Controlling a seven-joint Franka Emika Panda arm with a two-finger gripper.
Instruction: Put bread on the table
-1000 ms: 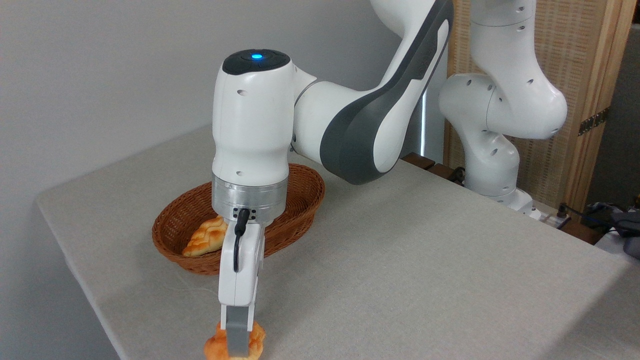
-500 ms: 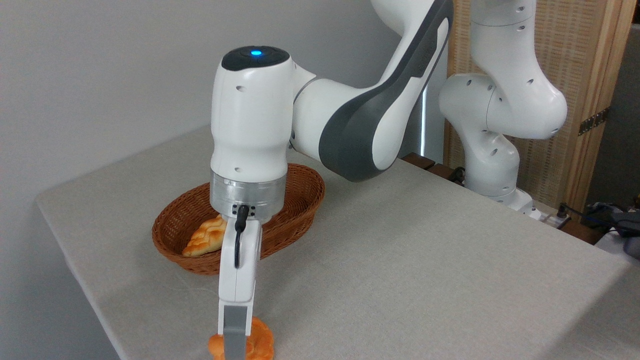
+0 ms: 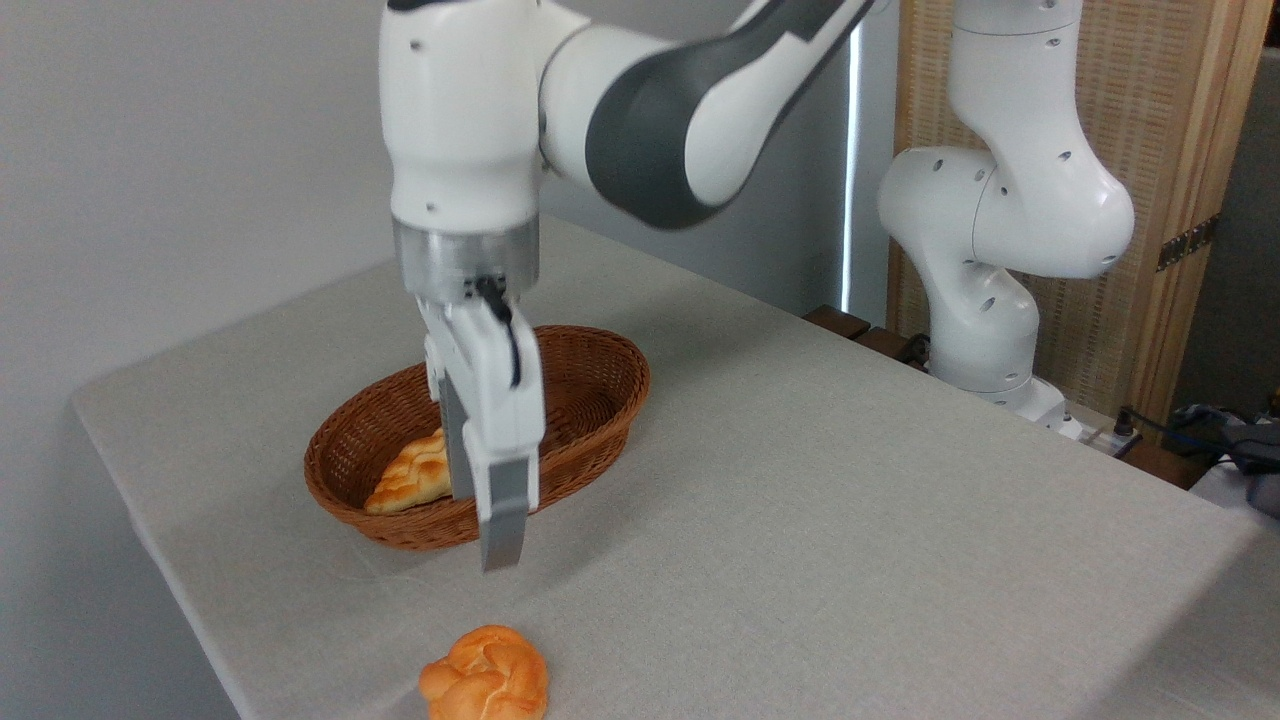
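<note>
While jaws (image 3: 500,560) empty, gap wide: bread (image 3: 485,674) nr table (image 3: 850,520) front edge.

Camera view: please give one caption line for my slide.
Bread lies on the table; the empty tool hangs behind it.

A brown oval wicker basket (image 3: 590,375) sits toward nine o'clock of the scene's middle. Inside it, at its eight o'clock end, lies a long braided golden loaf (image 3: 410,478), leaning against the inner wall. At two o'clock stands a pale woven screen in a light wooden frame (image 3: 1170,150) with a dark metal hinge (image 3: 1187,243). At four o'clock, dark cables and grey cloth (image 3: 1235,445) lie bunched at the edge of view.
</note>
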